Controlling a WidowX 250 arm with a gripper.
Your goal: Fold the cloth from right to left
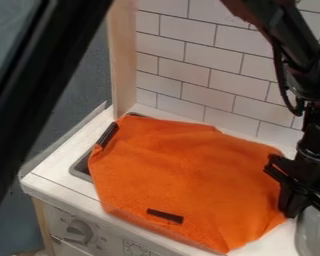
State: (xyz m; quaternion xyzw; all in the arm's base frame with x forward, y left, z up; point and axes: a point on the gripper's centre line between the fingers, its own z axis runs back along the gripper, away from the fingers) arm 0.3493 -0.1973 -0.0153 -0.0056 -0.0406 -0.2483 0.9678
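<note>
Black bar (48, 85) nearest, well apart from the pincer (293, 204). Cloth (183, 175) spread beside the pincer; clenched or released, cannot tell. Risk: shallow pinch could let it slip mid-fold.

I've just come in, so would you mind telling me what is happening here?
The robot's black gripper is at the right edge of an orange cloth; whether it has hold of it, I cannot tell. The cloth lies largely spread out over the counter and sink, not folded over to the left.
</note>
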